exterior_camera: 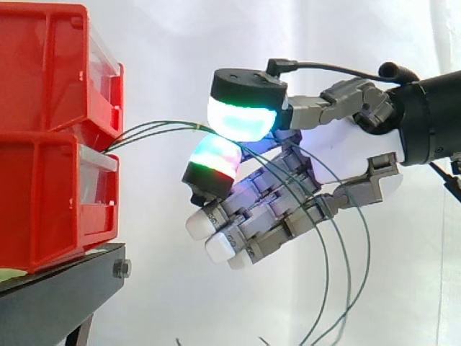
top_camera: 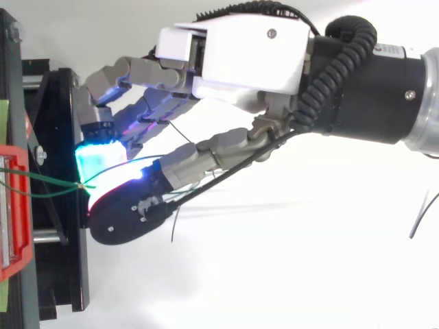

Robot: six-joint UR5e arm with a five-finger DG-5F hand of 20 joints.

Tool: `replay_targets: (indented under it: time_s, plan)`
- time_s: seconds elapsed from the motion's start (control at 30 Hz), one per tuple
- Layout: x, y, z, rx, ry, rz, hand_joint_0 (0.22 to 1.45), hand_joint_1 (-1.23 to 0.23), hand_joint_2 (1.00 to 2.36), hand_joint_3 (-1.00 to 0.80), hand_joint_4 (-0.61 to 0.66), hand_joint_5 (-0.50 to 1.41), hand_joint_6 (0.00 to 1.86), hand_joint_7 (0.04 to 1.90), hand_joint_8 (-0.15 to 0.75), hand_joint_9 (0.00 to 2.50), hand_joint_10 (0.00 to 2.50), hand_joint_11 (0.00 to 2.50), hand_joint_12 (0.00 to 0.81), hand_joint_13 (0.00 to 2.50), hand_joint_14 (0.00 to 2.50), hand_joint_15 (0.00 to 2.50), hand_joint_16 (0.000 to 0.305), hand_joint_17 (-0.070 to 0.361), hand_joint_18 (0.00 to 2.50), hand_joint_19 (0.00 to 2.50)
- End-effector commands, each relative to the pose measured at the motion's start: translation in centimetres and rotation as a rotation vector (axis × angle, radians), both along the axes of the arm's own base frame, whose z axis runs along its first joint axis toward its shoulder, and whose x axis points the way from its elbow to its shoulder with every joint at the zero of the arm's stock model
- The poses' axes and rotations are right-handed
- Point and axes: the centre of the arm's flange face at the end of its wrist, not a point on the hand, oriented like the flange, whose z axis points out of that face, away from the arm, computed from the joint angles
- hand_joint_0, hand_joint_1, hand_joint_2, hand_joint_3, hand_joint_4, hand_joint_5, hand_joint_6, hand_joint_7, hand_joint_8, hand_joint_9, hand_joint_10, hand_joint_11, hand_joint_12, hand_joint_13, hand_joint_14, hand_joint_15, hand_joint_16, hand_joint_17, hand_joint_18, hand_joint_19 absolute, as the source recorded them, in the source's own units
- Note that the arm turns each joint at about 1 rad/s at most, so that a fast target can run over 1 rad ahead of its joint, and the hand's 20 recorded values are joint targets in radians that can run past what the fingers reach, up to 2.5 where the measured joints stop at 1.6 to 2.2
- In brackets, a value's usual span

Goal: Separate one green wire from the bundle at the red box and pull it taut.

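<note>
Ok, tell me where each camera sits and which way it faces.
Side view: beside the work, about level with it, looking across at the red bins on the black stand; the robot hand and arm enter from the right.
Top view: above the work, looking down on it; the robot hand and arm enter from the right.
Shared: robot hand, red bins, black stand, and the green wires pinched between its glowing pads.

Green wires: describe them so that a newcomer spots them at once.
In the side view, find the two stacked red bins at the left. From between them thin green wires run right to the hand, pass between its two glowing pads and hang in loops. Nothing else is so thin and green.
</note>
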Motion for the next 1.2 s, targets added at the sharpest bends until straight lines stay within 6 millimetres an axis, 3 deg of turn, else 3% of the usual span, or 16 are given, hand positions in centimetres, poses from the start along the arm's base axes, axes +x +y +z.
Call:
replay_targets:
  time_s: [0.0,0.6,0.87,1.17]
  plan:
    - [-0.08,-0.03,0.02,-0.001,0.004,0.0,0.68,-0.85,1.0,-0.44,0.21,-0.19,0.77,1.16,0.308,0.71,0.01,0.22,0.39,0.69,0.01,0.22,0.045,0.1,0.51,0.31]
    - [-0.39,-0.4,-0.02,-0.003,0.024,-0.003,0.76,-0.9,1.0,-0.5,0.21,-0.2,0.8,1.12,0.297,0.71,0.01,0.25,0.386,0.73,0.01,0.22,0.044,0.099,0.6,0.29]
    - [-0.38,-0.52,0.05,-0.003,0.023,-0.005,0.59,-0.87,1.0,-0.5,0.23,-0.19,0.78,1.12,0.305,0.73,0.01,0.25,0.393,0.73,0.01,0.24,0.044,0.099,0.59,0.34]
    - [-0.38,-0.52,0.05,-0.003,0.023,-0.005,0.54,-0.85,1.0,-0.5,0.24,-0.18,0.76,1.14,0.324,0.74,0.01,0.25,0.406,0.73,0.01,0.24,0.046,0.104,0.59,0.34]
